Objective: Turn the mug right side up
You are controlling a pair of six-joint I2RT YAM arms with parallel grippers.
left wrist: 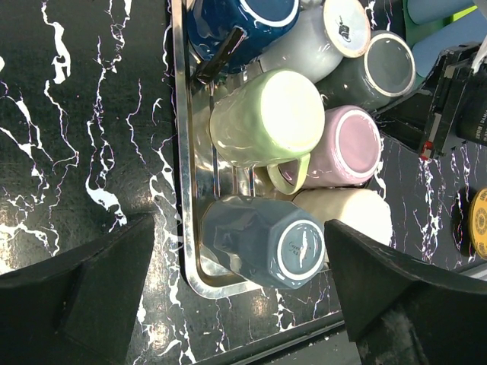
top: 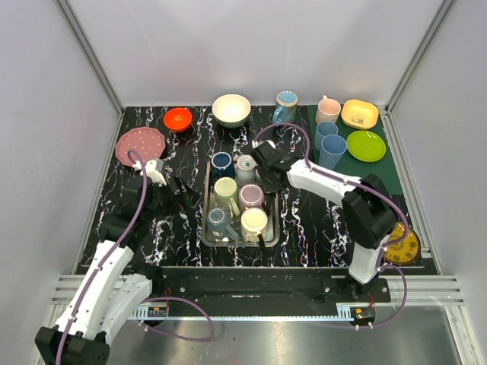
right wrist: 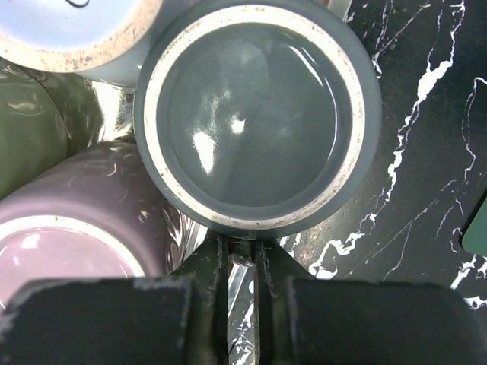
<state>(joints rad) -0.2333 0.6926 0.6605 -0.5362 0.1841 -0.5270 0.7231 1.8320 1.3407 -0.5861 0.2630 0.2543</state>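
A dark grey mug (right wrist: 255, 114) stands upside down at the right edge of the metal tray (left wrist: 183, 190), its ringed base facing up; it also shows in the left wrist view (left wrist: 389, 65). My right gripper (right wrist: 242, 255) is shut on this mug's handle; in the top view the gripper (top: 268, 176) hides most of the mug. My left gripper (left wrist: 240, 281) is open and empty, hovering above the bare table left of the tray, near an upside-down slate-blue mug (left wrist: 262, 242). Green (left wrist: 266, 118), pink (left wrist: 342, 148), cream, navy and white mugs fill the tray.
At the back stand a pink plate (top: 140, 144), an orange bowl (top: 178, 119), a white bowl (top: 231, 109) and a blue cup (top: 286, 105). A green mat (top: 380, 171) at the right holds cups, a yellow dish and a green plate. A yellow disc (top: 403, 247) lies near the right arm's base.
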